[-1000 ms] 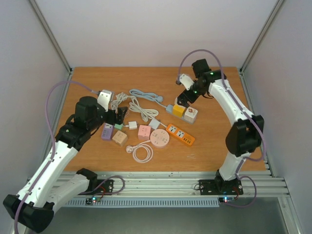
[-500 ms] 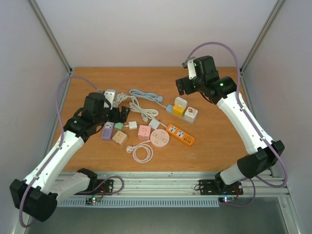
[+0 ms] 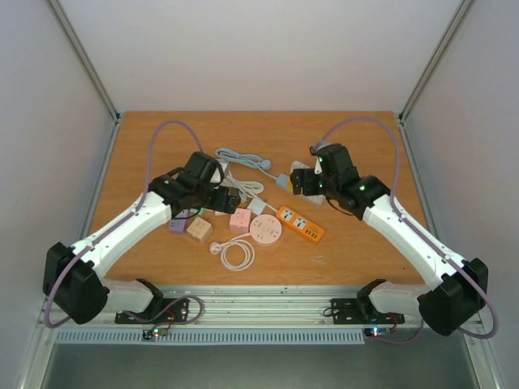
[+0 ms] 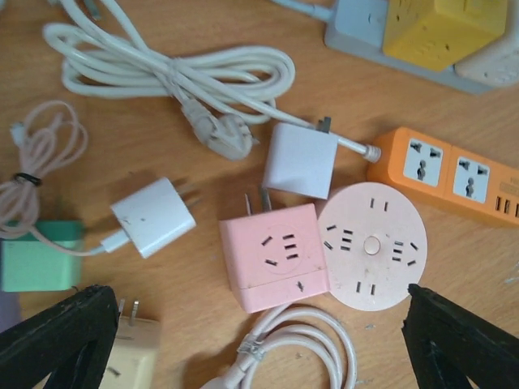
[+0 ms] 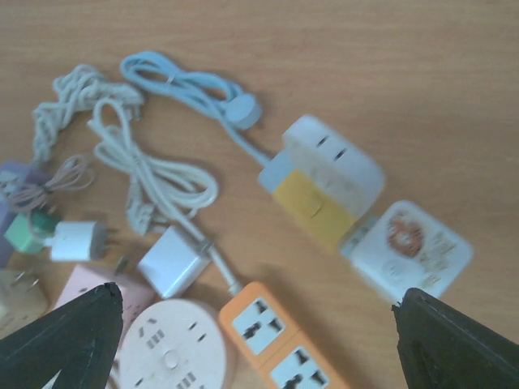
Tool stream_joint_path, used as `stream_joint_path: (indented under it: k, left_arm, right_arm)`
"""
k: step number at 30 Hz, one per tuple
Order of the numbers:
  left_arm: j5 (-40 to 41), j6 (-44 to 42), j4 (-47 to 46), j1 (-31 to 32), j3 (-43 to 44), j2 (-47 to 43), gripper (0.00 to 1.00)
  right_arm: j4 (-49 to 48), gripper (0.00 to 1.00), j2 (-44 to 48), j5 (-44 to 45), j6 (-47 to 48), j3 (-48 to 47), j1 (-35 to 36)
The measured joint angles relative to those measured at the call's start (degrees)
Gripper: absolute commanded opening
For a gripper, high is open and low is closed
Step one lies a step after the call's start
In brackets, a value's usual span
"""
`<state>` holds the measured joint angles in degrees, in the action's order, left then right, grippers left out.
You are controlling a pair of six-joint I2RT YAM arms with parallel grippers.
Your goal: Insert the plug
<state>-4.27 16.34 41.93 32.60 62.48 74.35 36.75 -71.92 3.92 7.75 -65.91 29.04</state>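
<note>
My left gripper is open and empty, hovering above a pink cube socket and a round pink socket; its fingers frame the lower corners of the left wrist view. A white charger plug with a thin cable lies left of the pink cube. A coiled white cord lies below it. My right gripper is open and empty above the orange power strip, the yellow and blue socket block and a white picture cube.
A white cube adapter, a green adapter, a beige adapter and a bundled white cable crowd the middle of the wooden table. A blue cable lies behind. A purple adapter sits at the left.
Both arms have swung in toward the table's middle. The left gripper moved right over the pink sockets. The right gripper came forward over the yellow block.
</note>
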Motion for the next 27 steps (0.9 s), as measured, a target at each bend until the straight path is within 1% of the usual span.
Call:
stream_joint_path:
  k: [2, 7, 9, 13, 16, 18, 20, 24, 27]
  left_arm:
    - [0.6, 1.8, -0.1, 1.9, -0.1, 1.6, 0.94]
    - [1.6, 6.2, -1.1, 5.9, -0.8, 7.4, 0.89]
    - [2.2, 7.7, -1.7, 7.1, -0.8, 10.6, 0.87]
    - [2.4, 10.1, -2.9, 7.8, -0.8, 14.7, 0.87]
    - [2.2, 11.6, -3.7, 8.1, -0.8, 17.4, 0.88]
    - [2.4, 12.2, -3.6, 8.5, -0.8, 19.0, 0.86]
    - [3.0, 12.9, -3.6, 9.1, -0.8, 20.2, 0.82]
    - [4.5, 13.7, -3.8, 9.6, -0.8, 21.1, 0.68]
    - [5.2, 14.5, -4.3, 9.6, -0.8, 21.4, 0.61]
  right_arm:
    - [-3.1, 0.87, 2.3, -0.7, -1.9, 4.3, 1.8]
    - [-8.1, 0.84, 5.6, -2.2, -6.6, 11.5, 4.4]
    - [-9.2, 0.84, 5.7, -2.4, -8.5, 13.2, 4.8]
    - [-9.9, 0.84, 5.6, -2.9, -11.5, 15.5, 5.3]
    - [-10.3, 0.86, 5.1, -3.0, -12.7, 16.3, 5.4]
    - [-10.7, 0.87, 5.1, -3.5, -13.0, 16.8, 5.4]
    - [-11.8, 0.87, 5.1, -4.4, -13.0, 17.5, 5.4]
    - [-12.9, 0.86, 5.0, -5.9, -13.2, 18.6, 5.4]
    - [-13.5, 0.86, 4.3, -6.8, -13.7, 18.6, 5.4]
